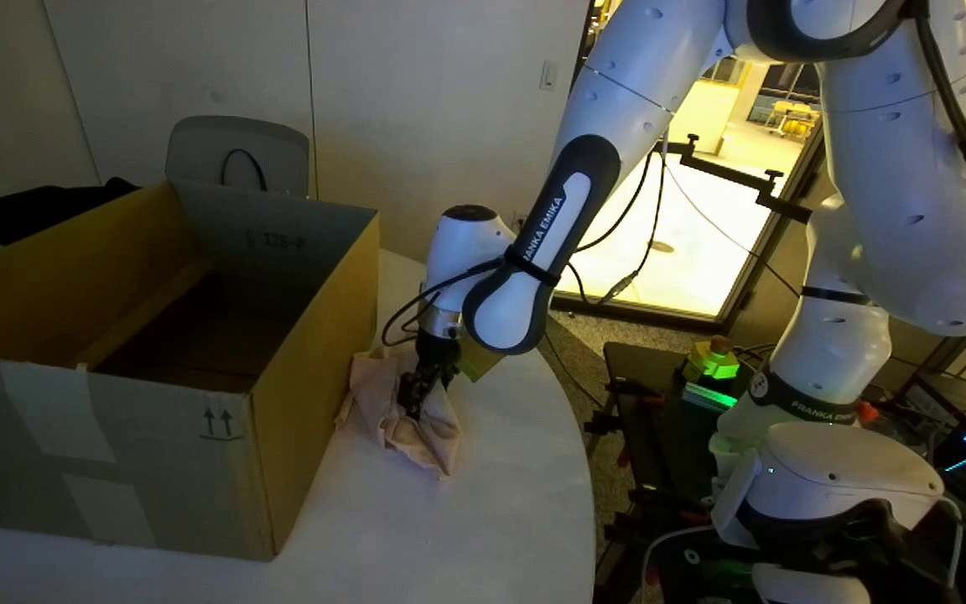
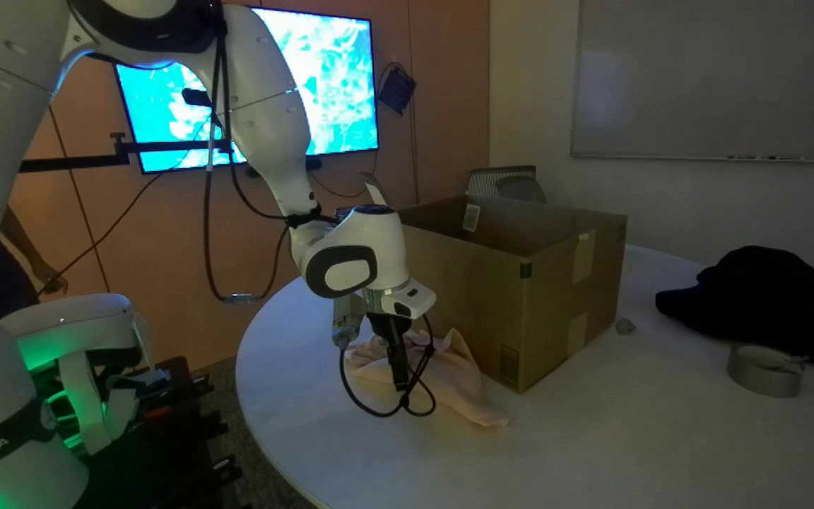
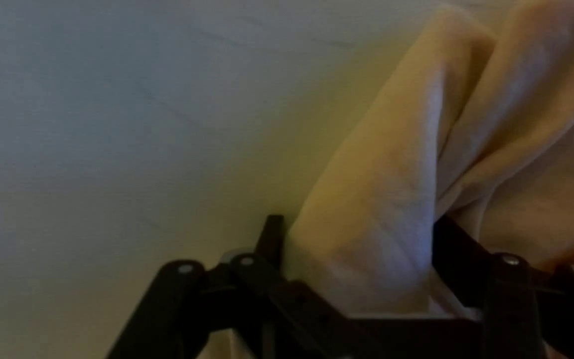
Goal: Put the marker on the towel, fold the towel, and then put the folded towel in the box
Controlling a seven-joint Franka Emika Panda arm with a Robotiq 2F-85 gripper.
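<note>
While the gripper (image 3: pixel 359 224), jaws apart, straddles a fold of the towel (image 1: pixel 399 434), at 3 o'clock from the box (image 1: pixel 173 453) in an exterior view, squeezing low should keep any hidden marker wrapped.

The towel (image 1: pixel 378 403) — pale pink and crumpled — lies bunched on the table (image 1: pixel 458 545), a corner trailing outward, with raised folds showing in the wrist view. Just beside it stands the box (image 1: pixel 189 478): brown cardboard, upright, open at the top, one face taped and printed with two upward arrows. Whether they touch, I cannot tell.
</note>
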